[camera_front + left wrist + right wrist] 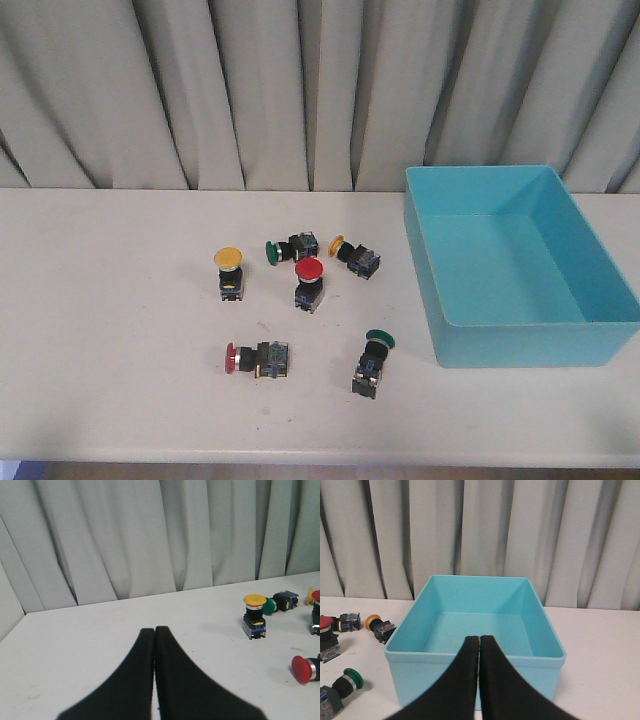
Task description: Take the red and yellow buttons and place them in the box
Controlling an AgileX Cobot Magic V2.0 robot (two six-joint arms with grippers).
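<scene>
A: What did the front view give that the wrist cameras lacked?

B: The whole layout. Six push-buttons lay on the white table (110,330), left of the turquoise box (520,345). An upright yellow button (229,271) stood farthest left, an upright red button (309,282) near the middle, a tipped yellow button (353,254) behind it toward the box, and a red button on its side (256,359) nearer the front. Two green ones, a green button at the back (289,247) and a green button near the box (372,363), completed the group. No arm showed there.

A: And the wrists?

B: The left wrist view showed the left gripper (154,630) with its black fingers pressed together, holding nothing, above bare table well apart from the buttons. It caught only the left of the cluster; the box was out of frame.

A: The right one?

B: The right gripper (479,638) was likewise closed and empty, in front of the box's near wall. That view looked into the box: nothing inside. The buttons sat at its edge, some cut off.
</scene>
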